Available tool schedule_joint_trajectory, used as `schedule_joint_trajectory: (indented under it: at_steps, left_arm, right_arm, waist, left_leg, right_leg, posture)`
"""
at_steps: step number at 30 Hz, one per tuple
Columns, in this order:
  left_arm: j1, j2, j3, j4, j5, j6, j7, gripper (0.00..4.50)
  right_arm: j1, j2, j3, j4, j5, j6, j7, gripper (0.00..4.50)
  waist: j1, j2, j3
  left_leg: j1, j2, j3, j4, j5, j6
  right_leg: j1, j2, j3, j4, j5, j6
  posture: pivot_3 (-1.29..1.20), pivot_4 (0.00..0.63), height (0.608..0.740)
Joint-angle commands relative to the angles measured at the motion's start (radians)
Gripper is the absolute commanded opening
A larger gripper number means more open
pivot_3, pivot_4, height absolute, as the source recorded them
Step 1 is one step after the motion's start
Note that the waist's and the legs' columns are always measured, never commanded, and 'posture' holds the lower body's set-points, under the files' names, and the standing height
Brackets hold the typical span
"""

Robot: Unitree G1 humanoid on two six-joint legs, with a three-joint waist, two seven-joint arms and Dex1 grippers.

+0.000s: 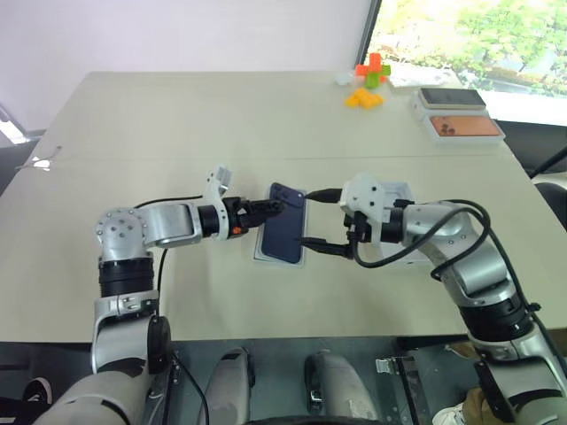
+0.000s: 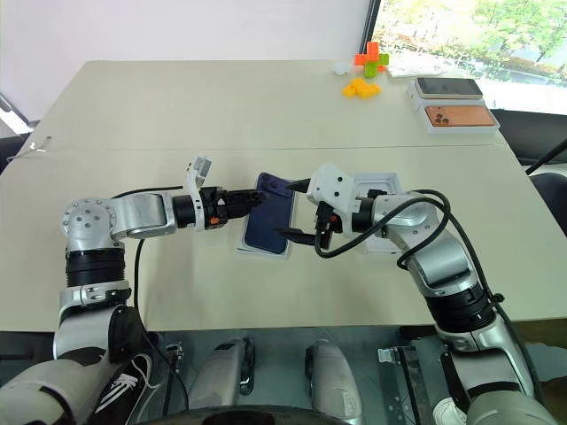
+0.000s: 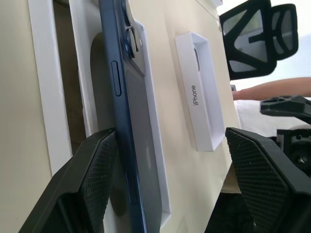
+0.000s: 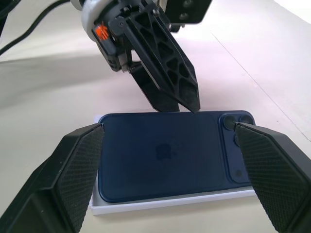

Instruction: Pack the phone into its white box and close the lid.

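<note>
The dark navy phone (image 1: 283, 227) lies back-up on the white box (image 1: 262, 255) at mid-table, and its long side looks tilted in the left wrist view. My left gripper (image 1: 275, 207) is open at the phone's left long edge, with one finger (image 3: 92, 179) against that edge. My right gripper (image 4: 168, 127) is open on the opposite side, its fingers spanning only part of the phone's length without touching it. The lid (image 3: 201, 97) lies inside-up to the right, partly under my right arm.
At the far right corner stand a dark-topped box (image 1: 452, 97) and an orange-topped box (image 1: 465, 126). Small orange, red and green blocks (image 1: 368, 81) sit beside them. A black chair (image 3: 257, 39) stands past the table's right edge.
</note>
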Motion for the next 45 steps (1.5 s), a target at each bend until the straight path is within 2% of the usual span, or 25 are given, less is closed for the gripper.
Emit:
schedule_joint_trajectory:
  at_steps: [1,12,15,18,20,21,25,26,27,28,36,40,45]
  left_arm:
    - [-0.001,0.027,0.026,-0.055,-0.067,0.008,0.015,3.68]
    - [0.016,0.098,-0.007,-0.090,-0.178,-0.018,0.055,3.68]
    - [0.013,0.097,-0.006,-0.102,-0.155,-0.065,0.036,3.68]
    - [0.021,0.105,-0.047,-0.138,-0.040,-0.120,-0.024,3.68]
    - [0.024,0.063,-0.022,-0.102,-0.063,-0.161,-0.012,3.16]
    - [0.029,0.060,-0.030,-0.111,-0.028,-0.184,-0.040,2.86]
    - [0.048,0.054,-0.076,-0.130,0.116,-0.274,-0.137,0.81]
    - [0.053,0.058,-0.093,-0.141,0.147,-0.290,-0.171,0.24]
    - [0.056,0.047,-0.091,-0.144,0.155,-0.302,-0.189,0.00]
    - [0.058,0.037,-0.090,-0.145,0.162,-0.316,-0.215,0.00]
    - [0.097,0.035,-0.129,-0.167,0.286,-0.341,-0.315,0.00]
    - [0.078,0.030,-0.054,-0.140,0.241,-0.338,-0.345,0.00]
    - [0.104,0.103,-0.060,-0.176,0.281,-0.310,-0.422,0.00]
  right_arm:
    - [-0.029,0.006,-0.013,-0.009,0.002,-0.024,0.001,4.50]
    - [-0.042,0.014,-0.010,0.006,-0.001,-0.032,-0.001,4.50]
    - [-0.049,0.025,-0.019,0.018,0.004,-0.024,-0.015,4.50]
    - [-0.057,0.059,-0.045,0.027,0.037,0.026,-0.055,4.50]
    - [-0.057,0.078,-0.060,0.027,0.057,0.049,-0.074,3.93]
    - [-0.055,0.081,-0.061,0.026,0.056,0.050,-0.079,3.65]
    - [-0.037,0.091,-0.055,0.013,0.052,0.054,-0.106,1.63]
    - [-0.033,0.093,-0.053,0.010,0.051,0.056,-0.112,1.00]
    - [-0.028,0.095,-0.050,0.008,0.050,0.057,-0.116,0.54]
    - [-0.024,0.096,-0.048,0.006,0.049,0.057,-0.120,0.03]
    - [-0.002,0.119,-0.002,-0.015,0.026,0.049,-0.137,0.03]
    - [0.012,0.156,0.067,0.005,-0.027,0.019,-0.162,0.03]
    - [-0.001,0.205,0.128,0.068,-0.109,-0.012,-0.207,0.03]
  waist:
    - [-0.001,0.000,0.000]
    - [0.000,0.000,0.000]
    - [0.000,0.000,0.000]
    - [0.000,0.000,0.000]
    - [0.001,0.000,0.000]
    - [0.001,0.000,0.000]
    - [0.001,0.000,0.000]
    - [0.001,0.000,0.000]
    - [0.001,0.000,0.000]
    - [0.000,0.000,0.000]
    - [-0.002,0.000,0.000]
    - [-0.002,0.000,0.000]
    - [-0.003,0.000,0.000]
  left_leg:
    - [0.000,0.000,0.000,0.000,0.000,0.000]
    - [0.000,0.000,0.000,0.000,0.000,0.000]
    - [0.000,0.000,0.000,0.000,0.000,0.000]
    - [0.000,0.000,0.000,0.000,0.000,0.000]
    - [0.000,0.000,0.000,0.000,0.000,0.000]
    - [0.000,0.000,0.000,0.000,0.000,0.000]
    - [0.000,0.000,0.001,0.000,0.000,0.000]
    - [0.000,0.000,0.001,0.000,0.000,0.000]
    - [0.000,0.000,0.002,0.000,0.000,0.000]
    - [0.000,0.000,0.002,0.000,0.000,0.000]
    - [-0.001,0.000,0.002,0.000,0.000,0.000]
    - [-0.001,0.000,0.002,0.000,0.000,0.000]
    - [-0.002,0.000,0.001,0.000,0.000,0.000]
  right_leg:
    - [0.000,0.000,0.000,0.000,0.000,0.000]
    - [0.000,0.000,0.000,0.000,0.000,0.000]
    - [0.000,0.000,0.000,0.000,0.000,0.000]
    - [0.000,0.000,0.000,0.000,0.000,0.000]
    - [0.000,0.000,0.000,0.000,0.000,0.000]
    - [0.000,0.000,0.000,0.000,0.000,0.000]
    - [0.000,0.000,0.000,0.000,0.000,0.000]
    - [0.000,0.000,0.000,0.000,0.000,0.000]
    - [0.000,0.000,0.000,0.000,0.000,0.000]
    - [0.000,0.000,0.000,0.000,0.000,0.000]
    - [-0.001,0.000,0.000,0.000,0.000,0.000]
    - [-0.002,0.001,0.000,0.000,0.000,0.000]
    - [-0.002,0.001,0.000,0.000,0.000,0.000]
  posture:
    - [0.00,0.150,0.739]
    - [0.00,0.150,0.739]
    - [0.00,0.150,0.739]
    - [0.00,0.150,0.739]
    - [0.00,0.150,0.739]
    - [0.00,0.150,0.739]
    - [0.00,0.150,0.739]
    - [0.00,0.150,0.739]
    - [0.00,0.150,0.739]
    - [0.00,0.150,0.739]
    - [0.00,0.150,0.739]
    - [0.00,0.150,0.739]
    - [0.00,0.150,0.739]
